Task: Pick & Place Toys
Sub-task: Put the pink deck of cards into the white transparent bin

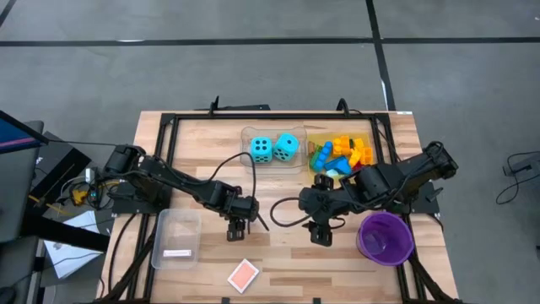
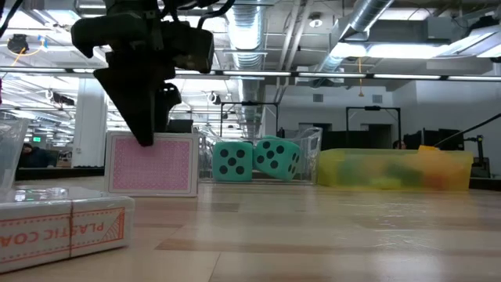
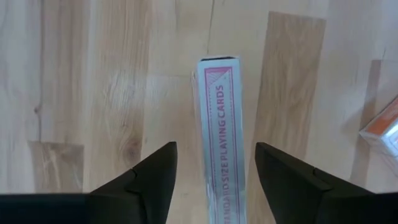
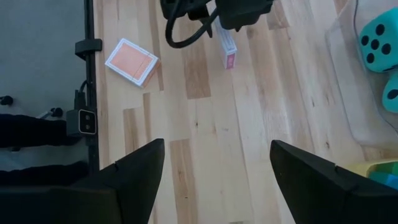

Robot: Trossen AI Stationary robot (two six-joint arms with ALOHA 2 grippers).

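— Left wrist view: what is the left gripper doing?
— Its fingers stand apart on either side of a pink card box upright on edge on the table; contact isn't clear.
— And the right gripper?
— Spread, holding nothing, lower centre of the high view.
— The toys?
— Two turquoise dice in a clear tray, bricks beside them, upper centre.

A light wooden plank table stands on a grey floor crossed by dark lines. Beyond it the low view opens onto a large industrial hall: an exposed ceiling with silver ducts (and pipes beside them), bright strip lights, white columns, dark frames farther back.
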